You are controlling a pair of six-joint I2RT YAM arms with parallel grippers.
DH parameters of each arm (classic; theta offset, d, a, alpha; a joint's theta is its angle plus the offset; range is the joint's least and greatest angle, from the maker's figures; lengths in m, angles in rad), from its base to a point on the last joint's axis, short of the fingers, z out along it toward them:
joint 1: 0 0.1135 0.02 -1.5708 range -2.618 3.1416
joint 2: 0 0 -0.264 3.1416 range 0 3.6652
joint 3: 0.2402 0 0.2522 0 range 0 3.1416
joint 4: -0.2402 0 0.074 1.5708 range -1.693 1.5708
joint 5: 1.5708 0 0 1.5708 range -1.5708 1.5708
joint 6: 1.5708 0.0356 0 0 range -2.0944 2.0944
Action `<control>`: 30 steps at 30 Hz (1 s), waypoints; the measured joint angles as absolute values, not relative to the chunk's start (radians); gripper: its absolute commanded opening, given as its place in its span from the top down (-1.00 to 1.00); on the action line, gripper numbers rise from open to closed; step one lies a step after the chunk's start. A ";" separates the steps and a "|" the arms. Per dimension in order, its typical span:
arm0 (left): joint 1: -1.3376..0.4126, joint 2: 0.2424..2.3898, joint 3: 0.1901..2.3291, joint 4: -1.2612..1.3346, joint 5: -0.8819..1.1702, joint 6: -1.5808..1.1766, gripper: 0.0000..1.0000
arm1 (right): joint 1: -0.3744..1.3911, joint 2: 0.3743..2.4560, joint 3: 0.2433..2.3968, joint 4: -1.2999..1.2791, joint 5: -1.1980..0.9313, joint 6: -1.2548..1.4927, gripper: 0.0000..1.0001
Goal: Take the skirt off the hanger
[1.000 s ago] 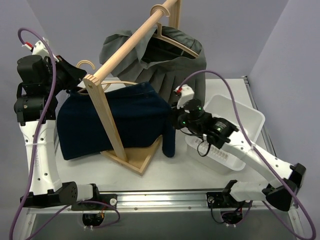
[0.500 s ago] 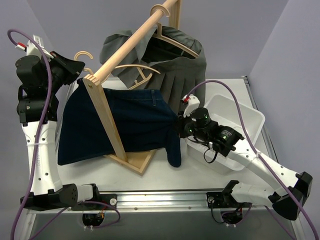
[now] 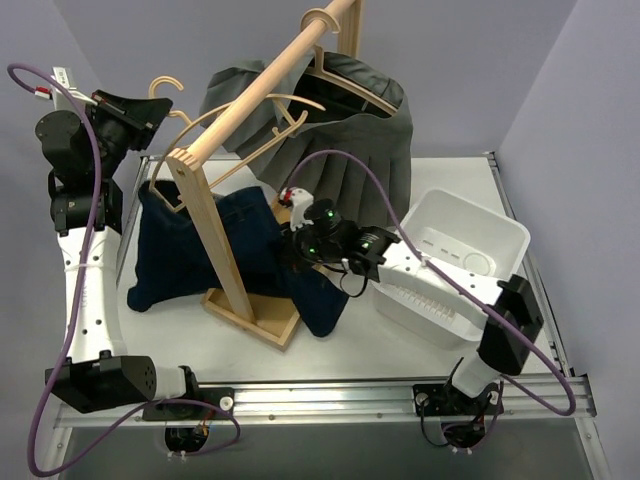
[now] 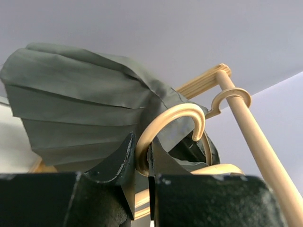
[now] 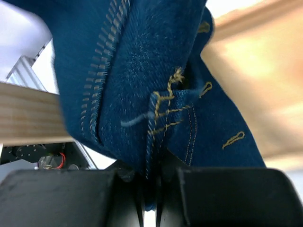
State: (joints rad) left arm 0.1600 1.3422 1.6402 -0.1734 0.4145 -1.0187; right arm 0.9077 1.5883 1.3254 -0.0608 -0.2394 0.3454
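The left fingers [image 4: 130, 163] are pressed together on the hook of the wooden hanger [image 4: 175, 118]. They grip it low on its curve and hold it up just beside the rail [image 4: 251, 127] of the rack. The right fingers [image 5: 161, 182] are pinching a folded seam of the denim skirt [image 5: 156, 94], with cloth bunched above them and spilling off to both sides.

Seen from above, the skirt lies slumped on the bench [image 3: 370, 350] below the left fingers. It stretches across to the right fingers, draped round the foot of the rack's post [image 3: 215, 240]. I cannot tell whether one tip of the hanger is caught in the waistband. A grey pleated skirt [image 3: 370, 150] hangs on the rail beyond both sets of fingers, and a white bin [image 3: 470, 250] sits on the outer side of the right fingers.

The denim looks thick, limp and fairly heavy, so it should sag and drag rather than slide, and it may snag on the post. A stitched seam or the waistband is the firmest place to take hold. The hanger is stiff, light and smooth, so its hook could twist within the pinch.
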 measured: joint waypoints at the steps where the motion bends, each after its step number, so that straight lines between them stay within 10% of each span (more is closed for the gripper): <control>1: 0.162 1.344 1.641 -0.161 0.423 -1.028 0.95 | 0.917 1.617 1.343 -0.055 -0.249 0.345 1.00; 15: 0.172 1.324 1.981 -0.440 0.303 -0.639 0.95 | 0.717 1.528 1.314 -0.091 -0.167 0.393 1.00; 30: 0.172 1.285 1.637 -0.496 0.220 -0.503 0.95 | 0.700 1.283 1.741 -0.324 0.208 0.209 1.00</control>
State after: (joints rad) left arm 0.1722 1.2846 1.6375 -0.4965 0.2203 -0.5030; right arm 0.7002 1.2827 1.7409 -0.3241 0.2085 0.2089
